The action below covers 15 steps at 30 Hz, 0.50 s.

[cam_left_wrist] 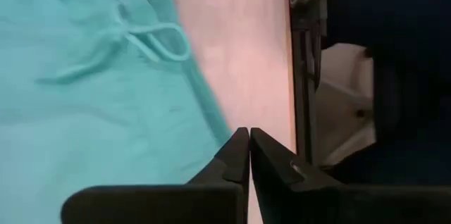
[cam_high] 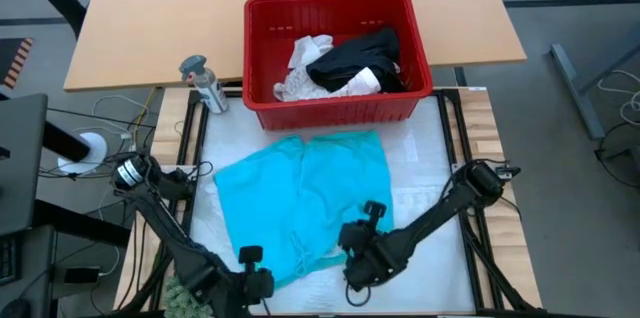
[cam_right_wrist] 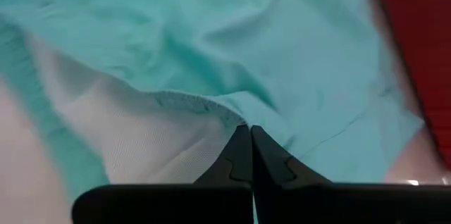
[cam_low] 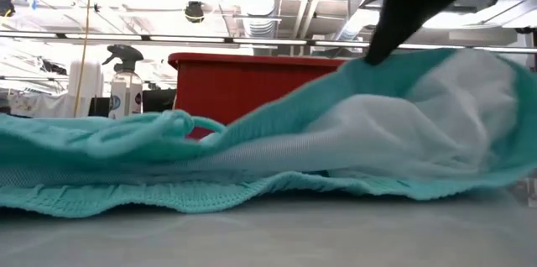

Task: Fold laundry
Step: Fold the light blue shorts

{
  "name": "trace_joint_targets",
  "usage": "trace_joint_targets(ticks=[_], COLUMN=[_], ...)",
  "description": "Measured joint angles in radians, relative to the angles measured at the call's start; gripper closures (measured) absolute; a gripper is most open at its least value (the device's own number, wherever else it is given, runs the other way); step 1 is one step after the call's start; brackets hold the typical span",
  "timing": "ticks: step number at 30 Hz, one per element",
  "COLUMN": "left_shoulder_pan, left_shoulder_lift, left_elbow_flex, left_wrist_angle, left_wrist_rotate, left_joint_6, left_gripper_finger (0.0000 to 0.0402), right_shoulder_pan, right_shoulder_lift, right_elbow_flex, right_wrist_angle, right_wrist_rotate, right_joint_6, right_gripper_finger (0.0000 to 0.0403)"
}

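Note:
A teal garment like shorts point(cam_high: 305, 203) lies spread on the white mat, its drawstring point(cam_left_wrist: 151, 41) toward the near edge. My right gripper point(cam_right_wrist: 248, 129) is shut on its near right edge, which is raised so the white inner side point(cam_low: 436, 107) shows. My left gripper point(cam_left_wrist: 249, 134) is shut right at the garment's near left edge point(cam_high: 268, 276). More laundry, white point(cam_high: 305, 63) and black point(cam_high: 360, 58), lies in the red basket point(cam_high: 262, 13) at the far side. My left gripper's shut fingertips point(cam_left_wrist: 236, 146) meet right at the teal garment's edge point(cam_left_wrist: 222, 129); whether any cloth is between them I cannot tell. My right gripper pinches the teal garment's hemmed edge point(cam_right_wrist: 229, 115) between its two fingertips, slanting down from the table's right. That edge is lifted off the mat point(cam_low: 369, 61) and turned up, while the rest of the garment lies flat.
A spray bottle point(cam_high: 205, 83) stands left of the basket. A green fuzzy thing point(cam_high: 175, 288) sits at the near left corner. Bare white mat point(cam_high: 430, 258) shows right of the garment. A black frame point(cam_left_wrist: 303, 76) runs along the table's edge.

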Motion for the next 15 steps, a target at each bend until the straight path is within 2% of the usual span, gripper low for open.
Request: trace_joint_targets(ticks=[4,10,15], left_shoulder_pan=[-0.009,-0.008,-0.003], left_shoulder_lift=[-0.003,0.063,0.12], left_elbow_flex=[0.048,0.048,0.047], left_wrist_angle=[-0.051,-0.053,-0.07], left_wrist_rotate=[-0.101,-0.127,-0.097], left_joint_6=[-0.036,-0.117,-0.22], left_gripper_finger=[0.0401,0.0401,0.0402], right_shoulder_pan=[-0.043,-0.1,-0.135], right_shoulder_lift=[0.0,-0.007,-0.008], right_elbow_flex=[0.0,0.016,0.024], right_wrist_angle=[-0.007,-0.037,-0.059], right_wrist_rotate=[0.051,0.136,0.196], right_joint_6=[0.013,0.063,0.106], right_gripper_finger=[0.0387,0.0387,0.0387])
